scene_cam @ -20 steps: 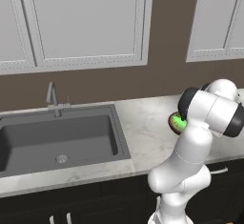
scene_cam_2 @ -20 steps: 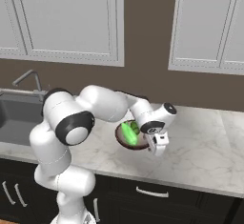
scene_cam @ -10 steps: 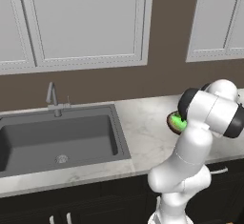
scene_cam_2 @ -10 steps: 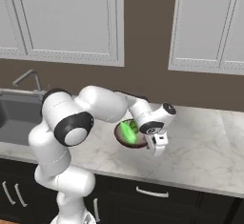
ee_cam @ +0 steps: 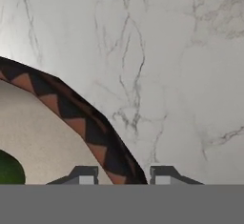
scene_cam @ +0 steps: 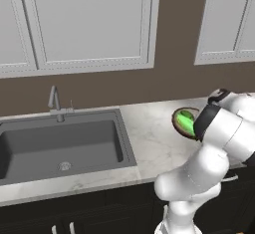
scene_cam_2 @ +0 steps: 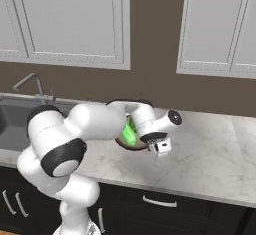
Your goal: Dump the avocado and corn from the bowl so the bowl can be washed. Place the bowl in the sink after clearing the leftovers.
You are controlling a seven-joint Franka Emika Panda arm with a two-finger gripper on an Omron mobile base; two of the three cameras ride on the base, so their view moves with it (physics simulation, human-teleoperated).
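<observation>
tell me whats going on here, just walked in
The robot's gripper has its fingers on either side of the bowl's rim on the marble counter, right of the sink. Something green lies in the bowl. The bowl is not in the sink yet.

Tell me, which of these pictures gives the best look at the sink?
The left base view: the whole dark basin of the sink shows, with its drain and faucet, set in the marble counter. The right base view catches one corner of it behind the arm, with the faucet above.
</observation>
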